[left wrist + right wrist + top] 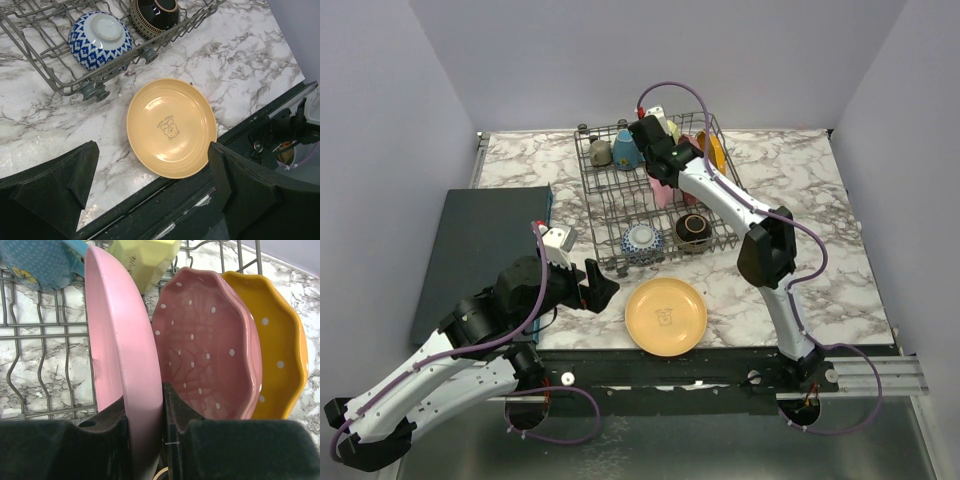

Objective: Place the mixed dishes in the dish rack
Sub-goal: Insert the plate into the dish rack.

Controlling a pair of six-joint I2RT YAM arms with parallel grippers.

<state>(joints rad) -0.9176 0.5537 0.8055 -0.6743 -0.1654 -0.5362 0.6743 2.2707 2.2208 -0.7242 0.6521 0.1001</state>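
While my right fingers [210,447] pinch the plain pink plate [112,340] upright in the dish rack [605,195] (beside the dotted pink plate [205,355]), my left fingers [55,182] hang spread above the yellow plate [170,127] on the table [240,60].

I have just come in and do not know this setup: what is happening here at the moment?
The right arm reaches into the dish rack, its jaws shut on a plain pink plate standing on edge beside two dotted plates. The left arm hovers with open jaws facing a yellow plate lying on the marble table in front of the rack. Bowls and mugs sit in the rack.
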